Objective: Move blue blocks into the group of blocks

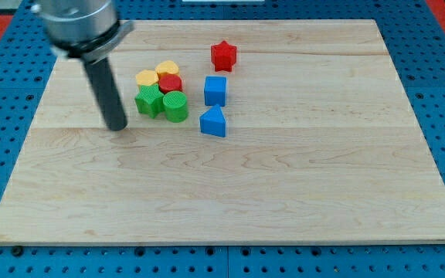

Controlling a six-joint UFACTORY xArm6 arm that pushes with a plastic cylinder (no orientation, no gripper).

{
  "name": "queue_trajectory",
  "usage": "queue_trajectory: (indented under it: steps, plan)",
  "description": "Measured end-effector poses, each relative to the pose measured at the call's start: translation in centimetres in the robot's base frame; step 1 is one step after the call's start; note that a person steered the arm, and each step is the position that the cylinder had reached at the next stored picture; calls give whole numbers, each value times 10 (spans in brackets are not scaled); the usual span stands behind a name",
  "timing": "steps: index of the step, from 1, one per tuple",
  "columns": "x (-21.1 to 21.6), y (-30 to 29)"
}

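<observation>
Clearly the wooden board (230, 193) carries everything in its upper-middle part, nearer the top edge than the bottom; a tight cluster sits there, made of a yellow block (147, 78), a second yellow block (168, 69), a red cylinder (170, 83), a green star-like block (150, 100) and a green cylinder (175, 106), all touching or nearly so; this packing reads as the group the blue pieces are meant to join. Just to the cluster's right, apart from it, stands the blue cube (215, 90); below that, toward the bottom edge, lies the blue wedge-shaped block (213, 122); a red star (223, 55) stands alone nearer the top edge. My tip (117, 126) rests on the board left of the cluster, beside the green star-like block but not touching it; there is no pincer on this rod, so nothing is clasped or let go. Both blue blocks lie beyond the cluster from my tip, toward the right edge; I judge the tip must go round to their far side to push them leftward.
</observation>
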State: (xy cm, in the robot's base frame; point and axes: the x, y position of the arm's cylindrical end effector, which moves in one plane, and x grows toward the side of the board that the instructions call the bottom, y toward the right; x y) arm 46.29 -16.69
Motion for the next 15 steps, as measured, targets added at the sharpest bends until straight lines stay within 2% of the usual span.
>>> queue_trajectory:
  steps: [1, 2, 3, 4, 5, 6, 7, 9, 10, 11, 12, 13, 14, 15]
  plan:
    - [13, 98]
    - [1, 178]
    - [-12, 151]
    - [0, 150]
    - [-19, 205]
    - [-35, 209]
    - [-21, 220]
    - [-33, 136]
    - [-52, 140]
    - [-53, 174]
    - [-68, 238]
    - [-95, 217]
    - [-95, 163]
    - [-102, 159]
